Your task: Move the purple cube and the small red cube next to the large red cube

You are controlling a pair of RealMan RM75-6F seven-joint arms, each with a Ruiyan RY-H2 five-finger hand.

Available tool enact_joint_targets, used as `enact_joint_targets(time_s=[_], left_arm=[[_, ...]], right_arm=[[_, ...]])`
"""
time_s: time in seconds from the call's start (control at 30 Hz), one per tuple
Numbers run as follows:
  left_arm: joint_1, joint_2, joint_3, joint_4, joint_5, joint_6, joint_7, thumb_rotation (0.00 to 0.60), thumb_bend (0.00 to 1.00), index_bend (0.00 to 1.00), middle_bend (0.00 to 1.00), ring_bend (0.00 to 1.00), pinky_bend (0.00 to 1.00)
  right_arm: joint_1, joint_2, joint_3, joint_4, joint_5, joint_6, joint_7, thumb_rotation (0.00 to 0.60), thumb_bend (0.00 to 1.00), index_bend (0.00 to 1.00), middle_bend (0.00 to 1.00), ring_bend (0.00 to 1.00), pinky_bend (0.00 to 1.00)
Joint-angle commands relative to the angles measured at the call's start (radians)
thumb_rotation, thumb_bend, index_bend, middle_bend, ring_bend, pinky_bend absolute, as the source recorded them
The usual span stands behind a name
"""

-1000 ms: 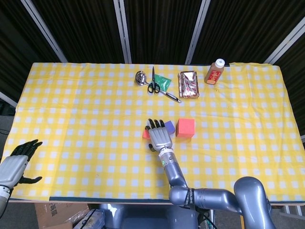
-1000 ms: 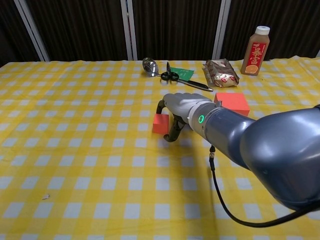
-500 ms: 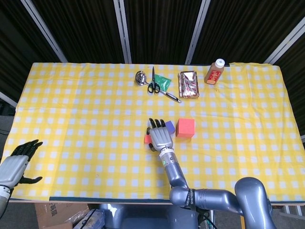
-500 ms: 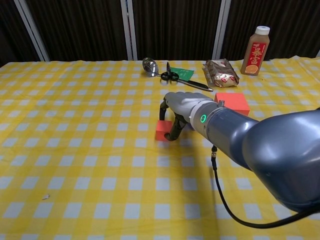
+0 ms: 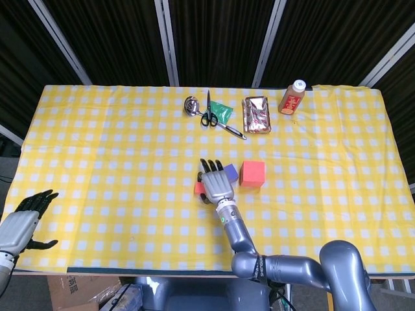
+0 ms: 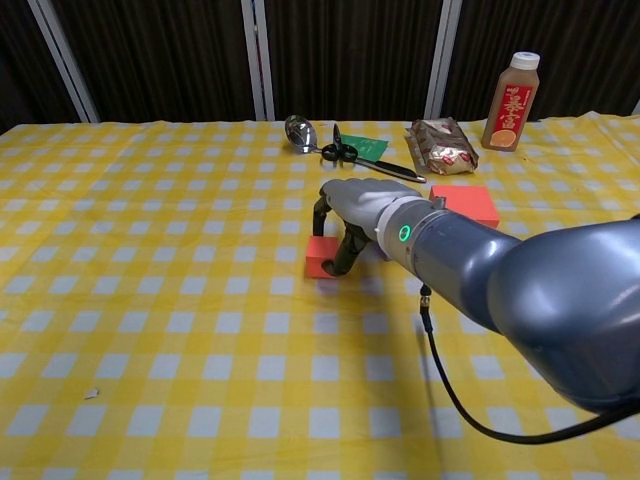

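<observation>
The small red cube (image 5: 199, 188) (image 6: 321, 257) sits on the yellow checked cloth at mid-table. My right hand (image 5: 216, 184) (image 6: 365, 210) is over it, palm down, fingers curled down, pinching the cube between thumb and fingers. Just right of those fingers in the head view lies the purple cube (image 5: 231, 172); the chest view hides it behind the hand. The large red cube (image 5: 252, 173) (image 6: 465, 205) stands right of the purple one. My left hand (image 5: 23, 223) hangs off the table's near left corner, fingers apart and empty.
Along the far side lie a spoon (image 5: 191, 105) (image 6: 297, 130), scissors (image 5: 209, 113) (image 6: 345, 152) on a green packet (image 5: 222, 111), a foil snack packet (image 5: 257, 114) (image 6: 440, 145) and an upright bottle (image 5: 292, 97) (image 6: 511, 100).
The right hand has dragged the small red cube a little toward the near edge, then shifted slightly left. The left hand has stayed where it was.
</observation>
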Motion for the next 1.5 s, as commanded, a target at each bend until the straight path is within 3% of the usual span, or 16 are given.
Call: enact_joint_targets(time_s=[0.03, 0.63, 1.5], left_arm=[[-0.001, 0.000, 0.000, 0.000, -0.002, -0.002, 0.000, 0.600, 0.04, 0.00, 0.00, 0.00, 0.06], [-0.005, 0.001, -0.002, -0.010, -0.024, -0.014, 0.017, 0.600, 0.04, 0.00, 0.00, 0.00, 0.06], [-0.006, 0.006, 0.004, -0.016, -0.018, -0.018, 0.014, 0.600, 0.04, 0.00, 0.00, 0.00, 0.07]], right_arm=[[0.001, 0.011, -0.019, 0.026, -0.048, -0.029, 0.026, 0.600, 0.47, 0.49, 0.03, 0.00, 0.00], [-0.001, 0.043, -0.036, 0.143, -0.125, -0.119, 0.103, 0.600, 0.47, 0.49, 0.03, 0.00, 0.00], [-0.021, 0.083, -0.045, 0.148, -0.101, -0.115, 0.084, 0.600, 0.47, 0.49, 0.03, 0.00, 0.00]])
